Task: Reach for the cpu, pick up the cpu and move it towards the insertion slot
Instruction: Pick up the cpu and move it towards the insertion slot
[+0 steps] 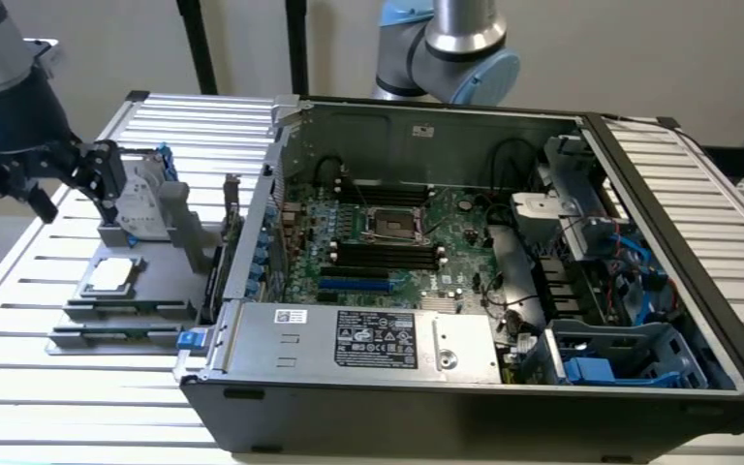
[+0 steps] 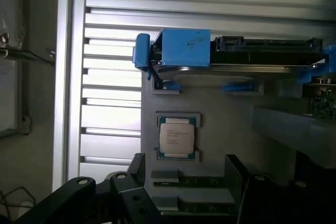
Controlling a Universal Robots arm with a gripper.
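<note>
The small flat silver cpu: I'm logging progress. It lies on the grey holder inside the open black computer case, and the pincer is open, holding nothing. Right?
Not inside. The exterior view shows the small flat silver cpu lying on the grey holder outside the open black computer case, on the slatted metal table at the exterior view's left. The pincer is open, holding nothing.

The cpu (image 2: pixel 177 137) is silver with a green rim and sits on a grey holder (image 2: pixel 220 109). The insertion slot (image 1: pixel 395 225) has a silver frame and a dark centre, set in the green circuit board (image 1: pixel 465 232). The drive rails (image 2: pixel 184 48) are blue.
</note>
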